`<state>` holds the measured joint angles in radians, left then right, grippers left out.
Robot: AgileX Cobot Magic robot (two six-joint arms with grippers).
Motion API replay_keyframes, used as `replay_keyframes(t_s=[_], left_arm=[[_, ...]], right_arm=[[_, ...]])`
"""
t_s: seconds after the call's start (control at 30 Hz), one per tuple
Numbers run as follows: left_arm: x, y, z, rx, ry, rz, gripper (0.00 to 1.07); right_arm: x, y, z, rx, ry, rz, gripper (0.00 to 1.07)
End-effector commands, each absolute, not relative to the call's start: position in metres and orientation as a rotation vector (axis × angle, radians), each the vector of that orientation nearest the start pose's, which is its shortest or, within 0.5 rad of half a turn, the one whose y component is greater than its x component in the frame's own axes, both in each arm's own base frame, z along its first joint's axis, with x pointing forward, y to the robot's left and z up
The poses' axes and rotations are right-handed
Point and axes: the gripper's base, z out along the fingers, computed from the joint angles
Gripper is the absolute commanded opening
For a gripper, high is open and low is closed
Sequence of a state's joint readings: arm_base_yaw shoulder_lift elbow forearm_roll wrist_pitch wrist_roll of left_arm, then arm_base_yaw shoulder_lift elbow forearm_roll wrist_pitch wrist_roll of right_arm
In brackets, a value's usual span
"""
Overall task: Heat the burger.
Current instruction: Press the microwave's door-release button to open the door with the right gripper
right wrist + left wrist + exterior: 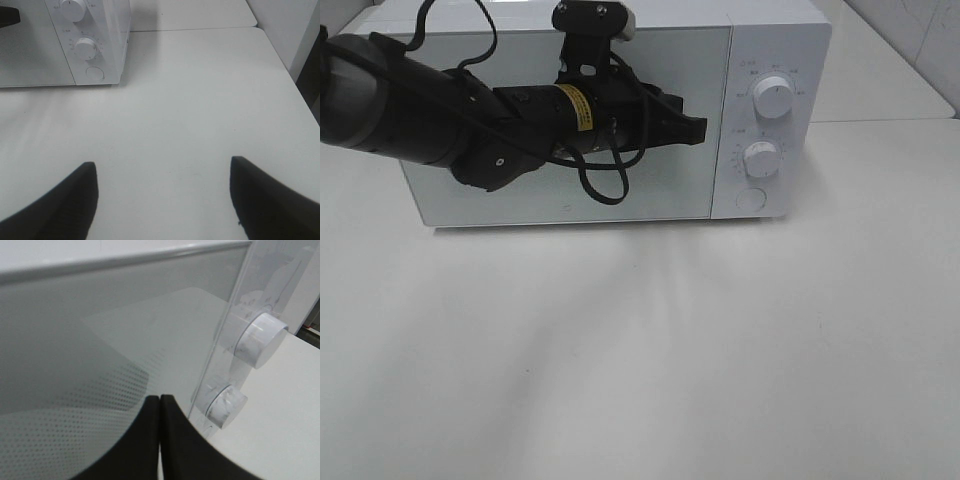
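Note:
The burger is out of view; the frosted door hides whatever is inside the microwave. The white microwave (650,190) stands at the back of the table with its door closed. My left gripper (700,127) is shut and empty, with its tips right at the door's right edge, beside the control panel. In the left wrist view the closed fingers (159,405) rest close against the door (100,340). My right gripper (162,170) is open and empty above the bare table, to the right of the microwave (30,50); it does not show in the exterior high view.
The control panel has an upper knob (774,99), a lower knob (761,158) and a round button (750,199). The white table (640,350) stretches in front of the microwave. Its right edge (295,90) lies near the right gripper.

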<state>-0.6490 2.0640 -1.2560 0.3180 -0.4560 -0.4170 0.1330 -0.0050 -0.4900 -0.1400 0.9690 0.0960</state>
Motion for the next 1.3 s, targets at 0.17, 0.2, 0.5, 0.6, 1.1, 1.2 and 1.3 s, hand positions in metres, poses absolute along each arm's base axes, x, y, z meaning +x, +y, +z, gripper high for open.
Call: replay_keyframes(t_s=[0.17, 0.2, 0.5, 0.6, 1.1, 1.2, 1.3], left_arm=[[0.358, -0.294, 0.191, 0.591, 1.764, -0.669, 0.00], [0.352, -0.299, 0.192, 0.610, 1.780, -0.668, 0.00], [0.332, -0.309, 0.196, 0.667, 1.912, -0.615, 0.04], [0.325, -0.312, 0.201, 0.687, 1.939, -0.599, 0.22], [0.267, -0.313, 0.214, 0.844, 2.305, -0.342, 0.79], [0.259, -0.302, 0.213, 0.852, 2.430, -0.247, 0.79], [0.251, -0.291, 0.214, 0.879, 2.557, -0.168, 0.79]], right_arm=[[-0.004, -0.011, 0.283, -0.038, 1.916, -0.022, 0.70], [-0.004, -0.011, 0.283, -0.038, 1.916, -0.022, 0.70], [-0.004, -0.011, 0.283, -0.038, 1.916, -0.022, 0.70], [-0.004, -0.011, 0.283, -0.038, 1.916, -0.022, 0.70], [-0.004, -0.011, 0.283, -0.038, 1.916, -0.022, 0.70], [-0.004, -0.011, 0.283, -0.038, 1.916, -0.022, 0.70], [-0.004, -0.011, 0.283, -0.038, 1.916, -0.022, 0.70]])
